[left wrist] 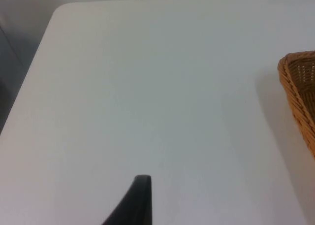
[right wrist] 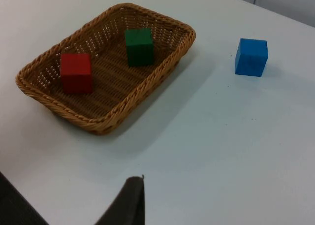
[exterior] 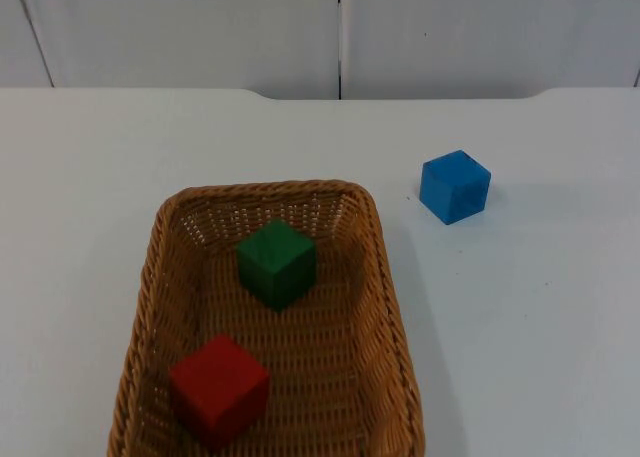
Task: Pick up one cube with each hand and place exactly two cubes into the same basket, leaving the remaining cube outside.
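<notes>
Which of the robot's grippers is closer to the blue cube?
Probably the right. The right gripper's camera looks across the table at the blue cube beside the basket. The left gripper faces bare table and just the basket's corner.

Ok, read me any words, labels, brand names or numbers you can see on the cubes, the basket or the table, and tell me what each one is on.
None: there is no readable text.
The green cube and red cube in the wicker basket show plain faces.
The blue cube on the white table is also unmarked.
The basket, table and grey partition wall carry no label or sign.
</notes>
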